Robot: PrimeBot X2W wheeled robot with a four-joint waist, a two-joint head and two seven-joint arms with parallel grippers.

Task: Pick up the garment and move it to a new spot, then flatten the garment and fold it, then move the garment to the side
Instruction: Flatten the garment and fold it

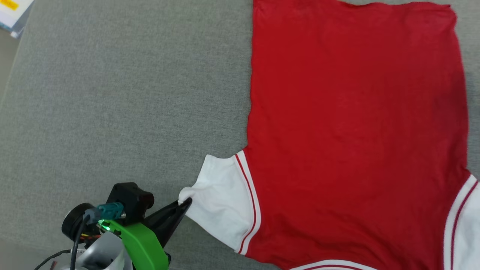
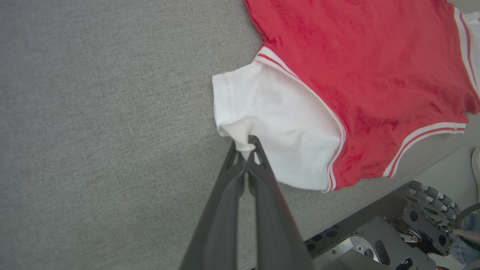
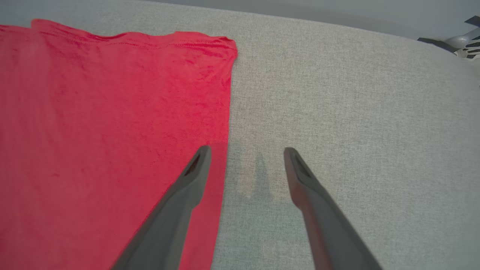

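Red garment laid flat, plain face up, right half of head view.
Soft, lightly creased knit; white sleeve with red-striped trim, on grey woven surface. Left gripper pinches the puckered sleeve cuff, lower centre. Right gripper fingers spread wide, straddling the garment's straight side edge.
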